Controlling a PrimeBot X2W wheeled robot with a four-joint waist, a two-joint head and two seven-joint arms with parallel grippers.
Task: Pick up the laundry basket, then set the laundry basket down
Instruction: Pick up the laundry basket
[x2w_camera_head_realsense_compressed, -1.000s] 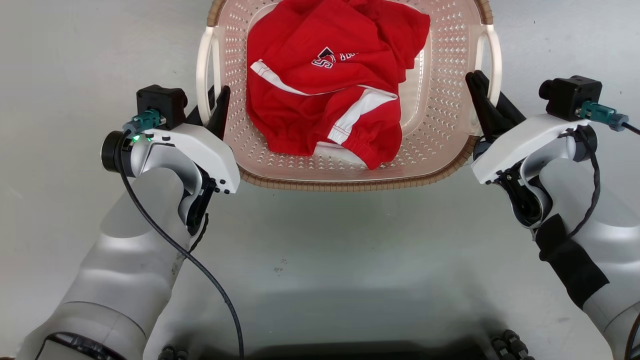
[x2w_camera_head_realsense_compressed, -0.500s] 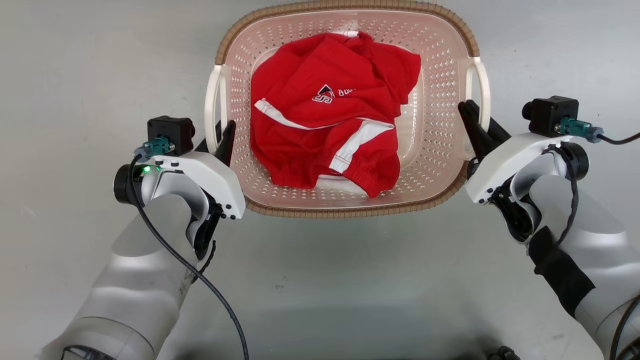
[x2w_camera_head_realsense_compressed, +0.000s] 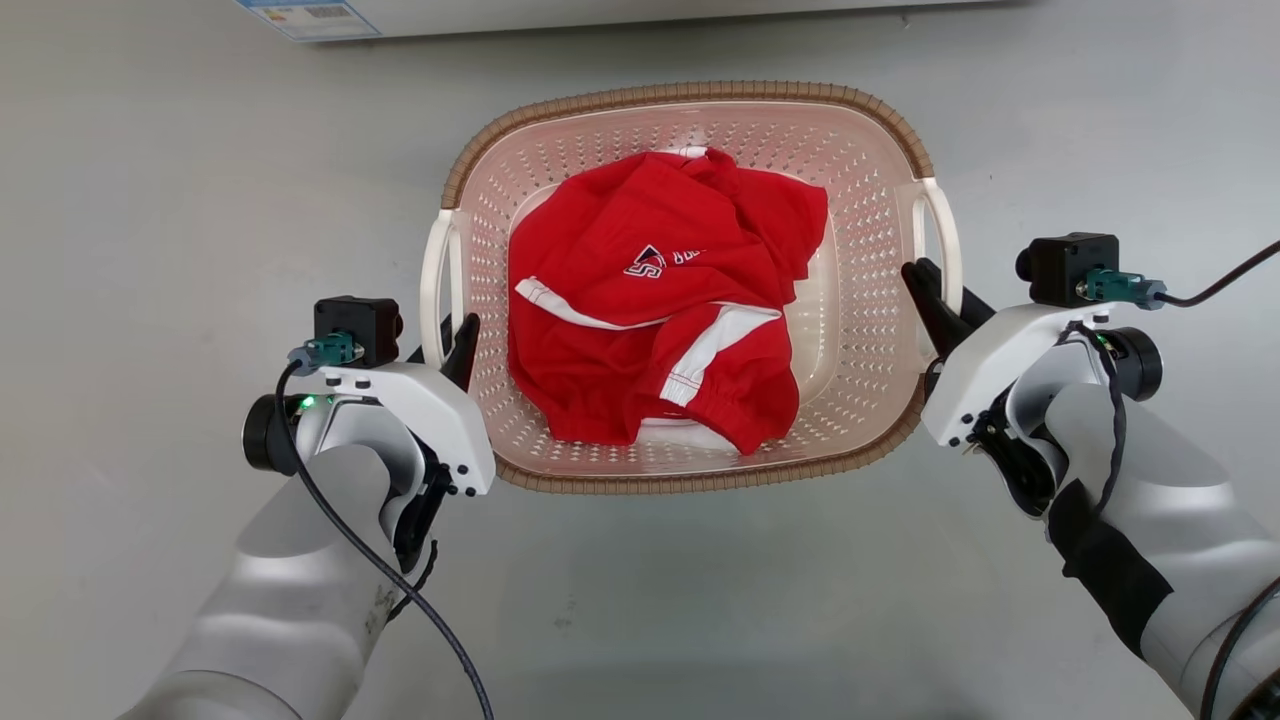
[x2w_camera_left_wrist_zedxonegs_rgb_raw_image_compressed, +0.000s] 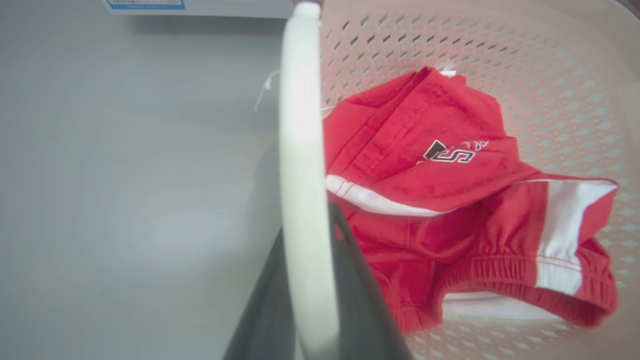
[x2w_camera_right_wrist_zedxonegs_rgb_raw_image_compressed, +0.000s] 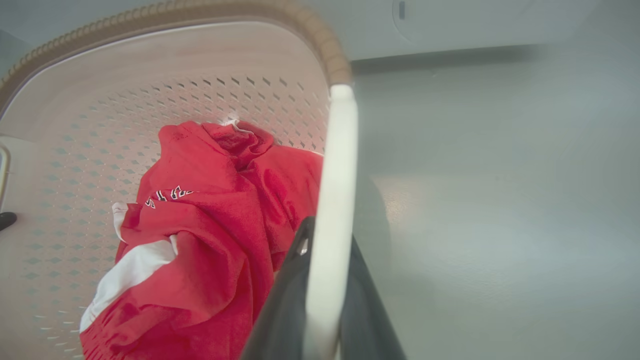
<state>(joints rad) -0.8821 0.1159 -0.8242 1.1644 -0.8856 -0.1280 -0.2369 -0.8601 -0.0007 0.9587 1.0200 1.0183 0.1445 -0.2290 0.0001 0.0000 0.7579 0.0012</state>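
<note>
From my head camera, the laundry basket (x2w_camera_head_realsense_compressed: 690, 92) sits straight ahead of me over the grey floor (x2w_camera_head_realsense_compressed: 150, 250), between my two arms, and I cannot tell whether it rests on the floor or hangs just above it. A crumpled red garment with white stripes (x2w_camera_head_realsense_compressed: 640, 330) lies inside. My left gripper (x2w_camera_head_realsense_compressed: 452, 342) is clamped on the white left handle (x2w_camera_head_realsense_compressed: 436, 270), and my right gripper (x2w_camera_head_realsense_compressed: 928, 296) on the white right handle (x2w_camera_head_realsense_compressed: 946, 240). The base of a white appliance (x2w_camera_head_realsense_compressed: 620, 10) runs along the far edge. In my left wrist view, my dark fingers (x2w_camera_left_wrist_zedxonegs_rgb_raw_image_compressed: 357, 285) close on either side of the handle loop, with the garment just beyond. In my right wrist view, my fingers (x2w_camera_right_wrist_zedxonegs_rgb_raw_image_compressed: 282, 305) pinch the other loop below the brown woven rim.
</note>
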